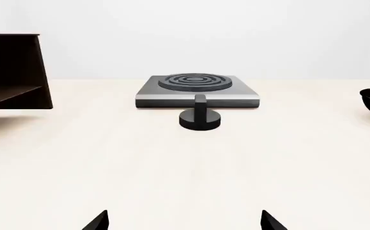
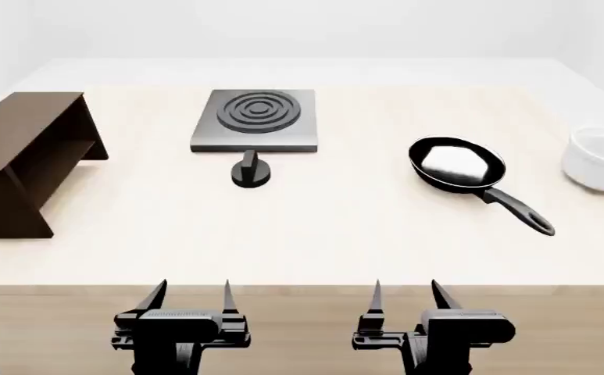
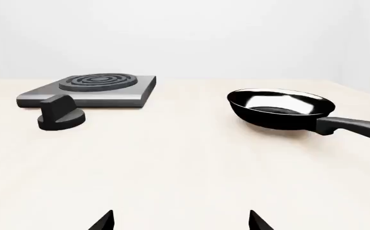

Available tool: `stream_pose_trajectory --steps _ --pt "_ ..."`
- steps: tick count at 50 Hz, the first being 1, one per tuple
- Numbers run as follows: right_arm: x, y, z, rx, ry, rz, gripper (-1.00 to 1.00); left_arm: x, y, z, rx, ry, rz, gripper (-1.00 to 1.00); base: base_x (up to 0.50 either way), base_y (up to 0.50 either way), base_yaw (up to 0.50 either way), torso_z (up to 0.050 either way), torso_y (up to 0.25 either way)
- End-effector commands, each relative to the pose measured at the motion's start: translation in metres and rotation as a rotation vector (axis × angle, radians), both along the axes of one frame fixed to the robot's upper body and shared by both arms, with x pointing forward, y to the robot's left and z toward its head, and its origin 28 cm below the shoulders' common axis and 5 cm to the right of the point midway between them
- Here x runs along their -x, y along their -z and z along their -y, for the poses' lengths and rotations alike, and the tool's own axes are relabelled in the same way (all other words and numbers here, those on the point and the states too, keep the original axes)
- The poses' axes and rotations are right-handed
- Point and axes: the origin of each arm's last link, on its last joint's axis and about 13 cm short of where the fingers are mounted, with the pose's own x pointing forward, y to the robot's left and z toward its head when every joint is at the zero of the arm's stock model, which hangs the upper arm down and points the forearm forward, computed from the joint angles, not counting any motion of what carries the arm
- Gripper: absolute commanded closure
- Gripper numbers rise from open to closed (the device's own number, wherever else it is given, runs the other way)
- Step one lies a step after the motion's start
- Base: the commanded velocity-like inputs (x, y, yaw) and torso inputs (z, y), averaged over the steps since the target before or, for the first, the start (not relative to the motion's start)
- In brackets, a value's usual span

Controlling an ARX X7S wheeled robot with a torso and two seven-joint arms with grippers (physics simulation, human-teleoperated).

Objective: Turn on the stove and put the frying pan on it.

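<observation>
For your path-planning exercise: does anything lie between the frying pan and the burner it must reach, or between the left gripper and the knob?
Nothing visible does. Bare table separates the frying pan from the stove, and the open left gripper from the knob. The shelf and white bowl sit off to the sides.

No lettering, brand, number or sign could be read anywhere in the three views. The stove point(image 2: 254, 121) carried only its concentric burner rings, and its knob point(image 2: 249, 172) bore a plain ridge (no dial marks or settings showed). The frying pan point(image 2: 458, 165) showed nothing but a bright reflection inside, while the wooden shelf point(image 2: 26, 160), the white bowl point(image 2: 600, 160) and the pale table point(image 2: 312, 234) were all unmarked.
</observation>
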Motion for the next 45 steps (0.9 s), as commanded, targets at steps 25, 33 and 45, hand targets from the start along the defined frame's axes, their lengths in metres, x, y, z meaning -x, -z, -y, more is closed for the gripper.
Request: stream_pose_trajectory --steps 25,33,45 --pt "-0.004 -0.002 0.002 -0.003 0.038 -0.033 -1.00 -0.006 -0.005 -0.003 0.027 -0.009 -0.018 -1.00 0.00 0.00 0.00 0.000 0.000" --pt "-0.012 -0.039 0.010 -0.001 0.081 -0.022 -1.00 -0.017 -0.038 -0.010 0.003 -0.056 0.005 -1.00 0.00 0.00 0.00 0.000 0.000" --pt "-0.007 -0.063 0.013 0.001 0.084 0.062 -1.00 -0.018 -0.055 -0.012 -0.009 -0.066 0.030 -1.00 0.05 0.00 0.00 0.000 0.000"
